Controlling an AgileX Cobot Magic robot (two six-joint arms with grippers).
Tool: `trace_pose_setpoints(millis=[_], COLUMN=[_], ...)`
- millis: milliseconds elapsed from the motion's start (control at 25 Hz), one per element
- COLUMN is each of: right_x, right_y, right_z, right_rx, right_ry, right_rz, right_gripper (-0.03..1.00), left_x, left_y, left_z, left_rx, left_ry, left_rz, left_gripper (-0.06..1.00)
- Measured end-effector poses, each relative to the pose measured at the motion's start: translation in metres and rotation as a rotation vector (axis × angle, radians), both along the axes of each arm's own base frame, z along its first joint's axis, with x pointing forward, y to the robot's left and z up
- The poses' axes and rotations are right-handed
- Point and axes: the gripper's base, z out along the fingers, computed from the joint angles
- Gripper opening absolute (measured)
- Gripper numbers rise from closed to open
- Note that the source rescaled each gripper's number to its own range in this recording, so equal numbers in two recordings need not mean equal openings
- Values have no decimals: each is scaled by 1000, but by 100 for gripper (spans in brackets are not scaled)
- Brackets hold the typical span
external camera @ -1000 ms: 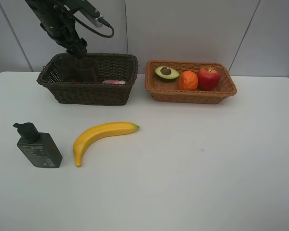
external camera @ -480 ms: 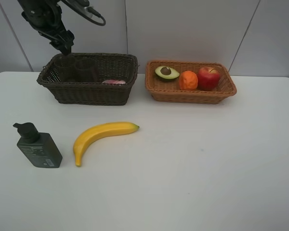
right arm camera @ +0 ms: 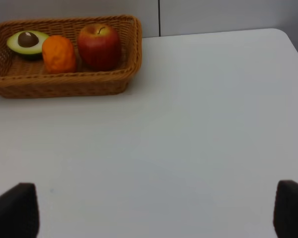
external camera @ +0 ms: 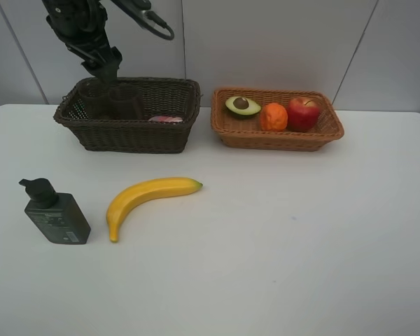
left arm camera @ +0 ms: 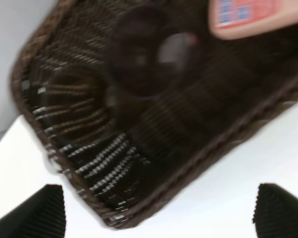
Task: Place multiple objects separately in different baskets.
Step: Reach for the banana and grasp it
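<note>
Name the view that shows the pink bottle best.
Left wrist: pink bottle close inside the dark basket, label visible, partly cropped. Exterior high shows only a sliver over the rim; right wrist shows nothing of it.

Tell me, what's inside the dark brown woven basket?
Two translucent brownish cups and a small pink bottle. The front wall of the basket hides most of the bottle.

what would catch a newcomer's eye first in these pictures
The yellow banana lies on the white table, left of centre, with the dark green pump bottle just left of it. At the back right, the light wicker basket holds a halved avocado, an orange and a red apple in a row. The left gripper hangs open above the dark basket at the back left.
</note>
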Motion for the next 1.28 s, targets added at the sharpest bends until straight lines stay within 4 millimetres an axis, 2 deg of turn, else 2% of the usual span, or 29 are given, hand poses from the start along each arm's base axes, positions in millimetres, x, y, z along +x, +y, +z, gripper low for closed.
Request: trace_pose_setpoints(millis=[320, 640, 960, 1280], right_x=[0, 0, 0, 0], right_y=[0, 0, 0, 0], right_z=[0, 0, 0, 0], right_rx=[0, 0, 0, 0], right_ry=[0, 0, 0, 0], right_rz=[0, 0, 0, 0], right_gripper=[100, 100, 100, 100], left_x=[-20, -27, -27, -30], left_y=[-45, -80, -96, -103], left_z=[-9, -52, -102, -127], left_rx=[20, 35, 74, 71], left_ry=[56, 178, 292, 361], left_rz=[-152, -278, -318, -319], left_gripper=[100, 100, 100, 100])
